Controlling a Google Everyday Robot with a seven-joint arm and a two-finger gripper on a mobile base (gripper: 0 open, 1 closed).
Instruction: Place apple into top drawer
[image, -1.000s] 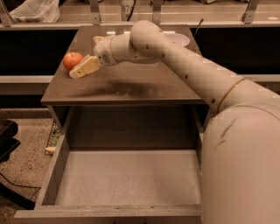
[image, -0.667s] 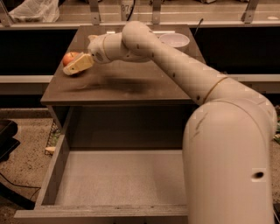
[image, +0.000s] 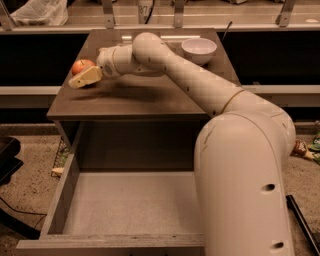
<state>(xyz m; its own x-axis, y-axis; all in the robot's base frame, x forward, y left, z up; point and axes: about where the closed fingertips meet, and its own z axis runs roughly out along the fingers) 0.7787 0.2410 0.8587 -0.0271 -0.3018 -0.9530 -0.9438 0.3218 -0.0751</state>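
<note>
The red-orange apple sits on the brown cabinet top near its left edge. My gripper reaches across the top from the right, its tan fingers right beside and partly in front of the apple's lower side. Whether they touch the apple does not show. The top drawer is pulled out wide below the cabinet, with a pale bare bottom and thick grey walls.
A white bowl stands at the back right of the cabinet top. My large arm covers the drawer's right side. A shelf rail runs behind the cabinet. A plastic bag lies at the back left. Speckled floor on both sides.
The gripper has moved left across the cabinet top and now sits closer against the apple. The apple has stayed where it was.
</note>
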